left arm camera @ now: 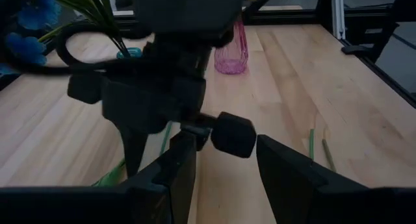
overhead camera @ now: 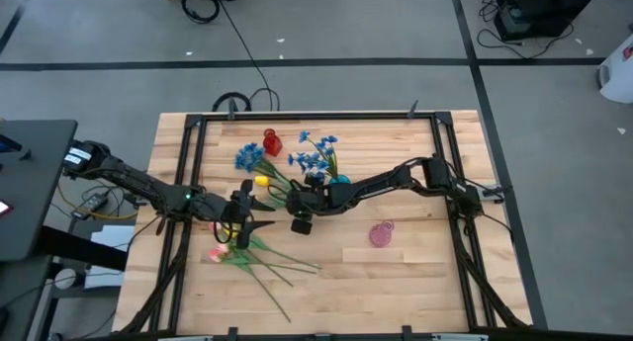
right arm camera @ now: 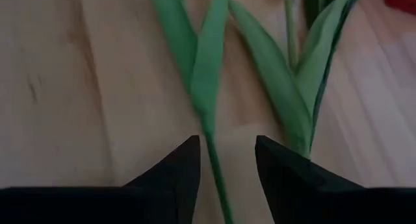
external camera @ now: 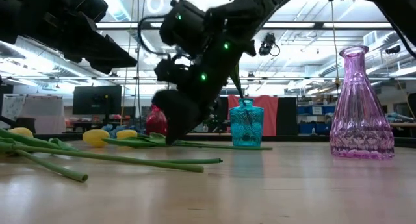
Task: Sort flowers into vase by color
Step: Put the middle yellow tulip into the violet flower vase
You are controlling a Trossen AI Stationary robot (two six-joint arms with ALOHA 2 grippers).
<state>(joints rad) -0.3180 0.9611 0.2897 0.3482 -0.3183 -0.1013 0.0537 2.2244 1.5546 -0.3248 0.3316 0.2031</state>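
Three glass vases counted on pale wooden plank table (overhead camera: pixel 415 282): red vase (overhead camera: pixel 271 141), teal vase (overhead camera: pixel 339 180) holding blue blossom sprays (overhead camera: pixel 315 155), empty pink ribbed vase (overhead camera: pixel 381 233). Long green-stemmed tulips (overhead camera: pixel 259 258) laid flat at table's left-centre; exact count not discernible. Right gripper (right arm camera: pixel 224 160) lowered, fingers parted astride one green stem (right arm camera: pixel 214 160), not clamped. Left gripper (left arm camera: pixel 224 165) parted, empty, just beside. Grey workshop floor, cables around.

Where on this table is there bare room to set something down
Free: the table's near right part, beyond the pink vase; also the far right corner. Crowded: the middle-left, where both grippers, the flowers, red vase and teal vase cluster.
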